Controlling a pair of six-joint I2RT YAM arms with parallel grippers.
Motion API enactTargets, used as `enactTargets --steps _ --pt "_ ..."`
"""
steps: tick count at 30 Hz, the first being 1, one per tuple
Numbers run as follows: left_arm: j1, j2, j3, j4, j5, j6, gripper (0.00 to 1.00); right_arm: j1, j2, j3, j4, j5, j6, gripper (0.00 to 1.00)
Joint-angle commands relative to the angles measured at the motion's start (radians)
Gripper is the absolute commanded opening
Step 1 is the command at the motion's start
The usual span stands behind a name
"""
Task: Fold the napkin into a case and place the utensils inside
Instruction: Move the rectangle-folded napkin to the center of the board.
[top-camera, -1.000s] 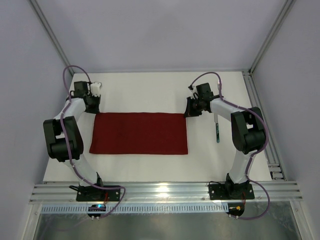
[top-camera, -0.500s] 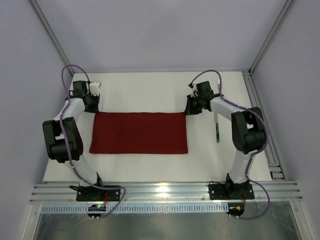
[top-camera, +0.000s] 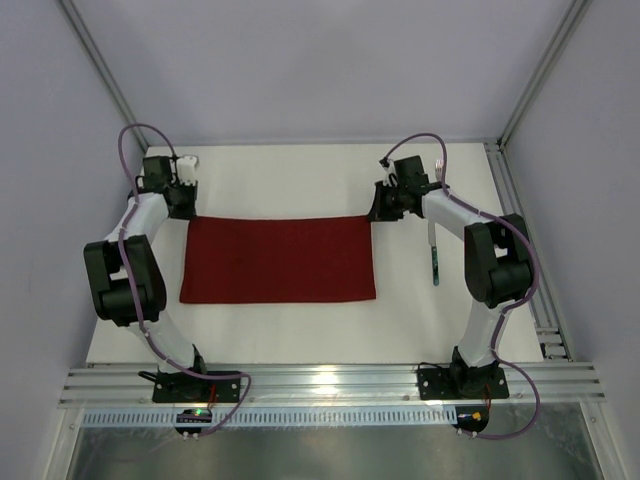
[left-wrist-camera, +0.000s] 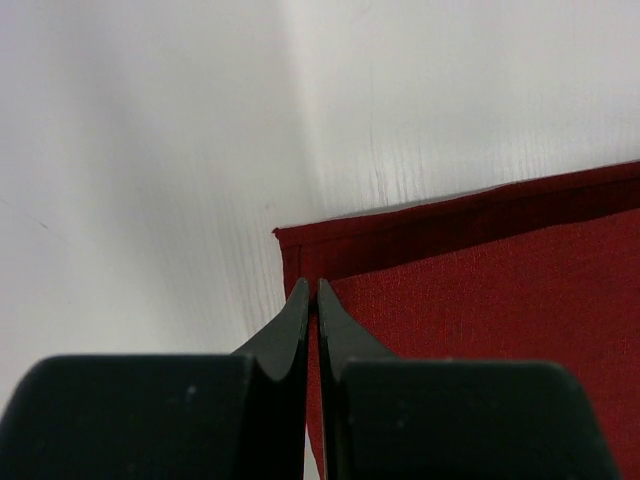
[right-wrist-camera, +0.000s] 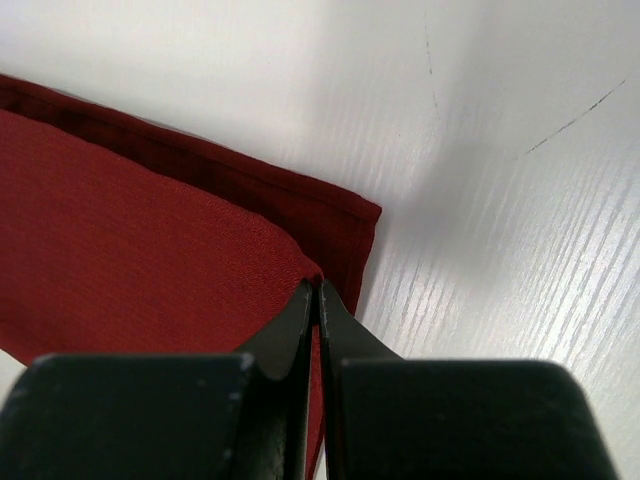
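- Napkin (top-camera: 278, 258): folded rectangle, mid-table. Near edge shifted slightly; far edge now drawn toward 12 o'clock.
- Utensils (top-camera: 436, 262): at its 3 o'clock, untouched.
- Left gripper (top-camera: 184, 203), right gripper (top-camera: 377, 209): each clamped on a far corner, both shifted farther. Folding likely under way.

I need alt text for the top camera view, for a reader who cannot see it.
A dark red napkin lies flat as a wide rectangle on a white table, with the left tool and right tool at its two far corners. A teal-handled utensil lies to its right.
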Motion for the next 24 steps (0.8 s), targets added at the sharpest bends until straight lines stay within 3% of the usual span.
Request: enactTargets --steps 1,24 --pt "0.010 -0.050 0.050 0.037 0.006 -0.018 0.00 -0.010 -0.012 0.044 0.037 0.002 0.026 0.04" --pt "0.010 -0.038 0.074 0.037 -0.002 -0.046 0.00 -0.013 0.022 0.073 0.057 0.007 0.071 0.04"
